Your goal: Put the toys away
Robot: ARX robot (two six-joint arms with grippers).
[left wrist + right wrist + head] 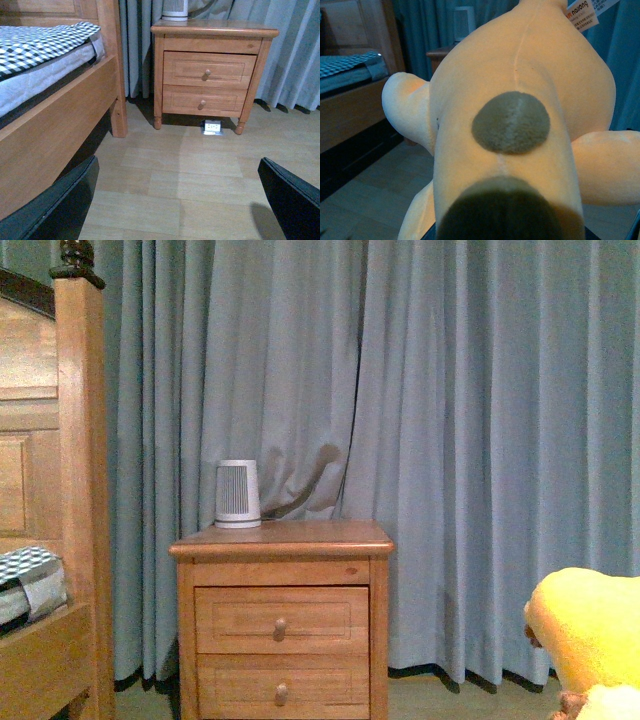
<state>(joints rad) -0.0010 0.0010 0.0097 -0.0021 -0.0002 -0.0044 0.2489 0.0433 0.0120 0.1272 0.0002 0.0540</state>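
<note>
Plush toy [520, 75] — soft, rounded, orange-yellow, wooden nightstand [283, 620] beyond

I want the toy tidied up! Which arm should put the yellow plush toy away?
Probably the right arm. The plush toy fills its wrist view, very close, and sits on the right side in the front view. The left gripper is open and empty, facing bare floor and furniture.

Front view: nightstand [283, 620] at 6 o'clock, curtain [470, 440] behind it. Ribbed canister [238, 494] on its top, rear left. Bed frame [78, 540] at 9 o'clock. Plush toy [590, 625] at 4 o'clock. Small box [212, 127] on floor [200, 175] under nightstand.
</note>
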